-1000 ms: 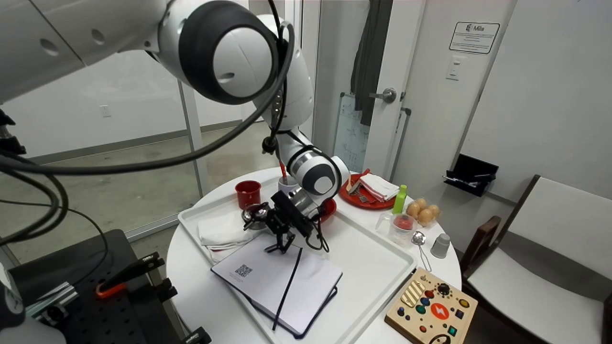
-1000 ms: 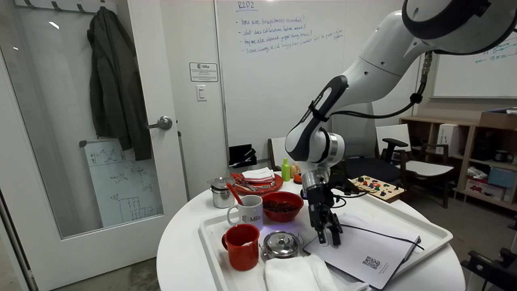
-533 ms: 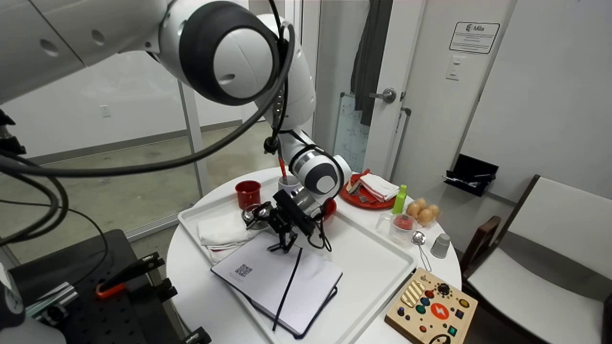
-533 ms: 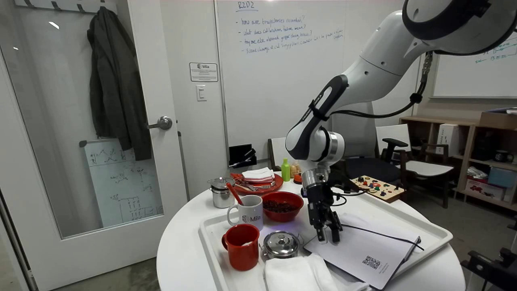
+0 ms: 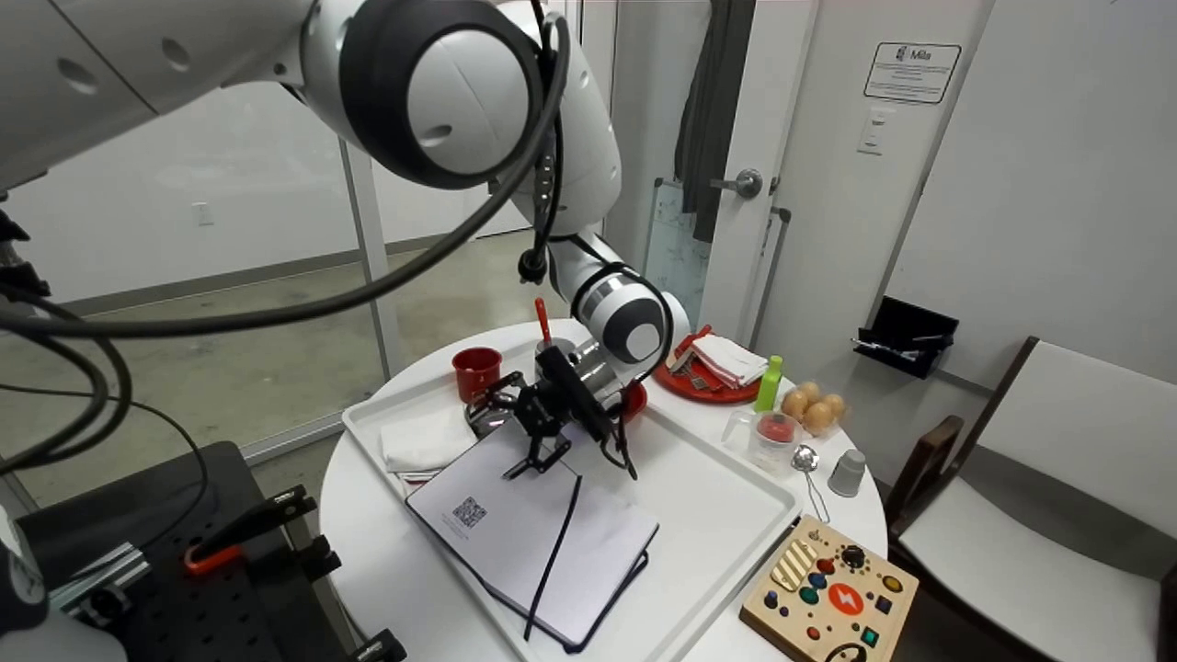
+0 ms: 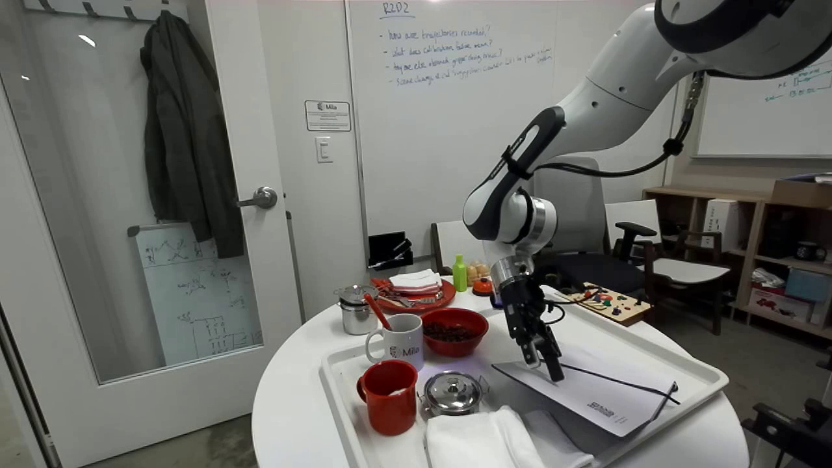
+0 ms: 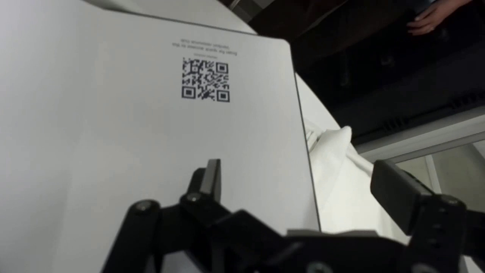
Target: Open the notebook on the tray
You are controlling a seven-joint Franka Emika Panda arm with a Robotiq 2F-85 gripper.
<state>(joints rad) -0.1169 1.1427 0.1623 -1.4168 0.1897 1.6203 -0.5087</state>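
Sharing tray [image 5: 703,492]: notebook [image 5: 526,538], bowl [image 6: 457,347] w/ dk bits [image 6: 450,332]

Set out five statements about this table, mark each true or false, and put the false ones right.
1. The tool is open. True.
2. The tray holds a bottle. False: the green bottle stands off the tray.
3. A black band lies across the notebook. True.
4. A stick leans in the red mug. False: the red stick leans in the white mug.
5. The red mug stands on the tray. True.
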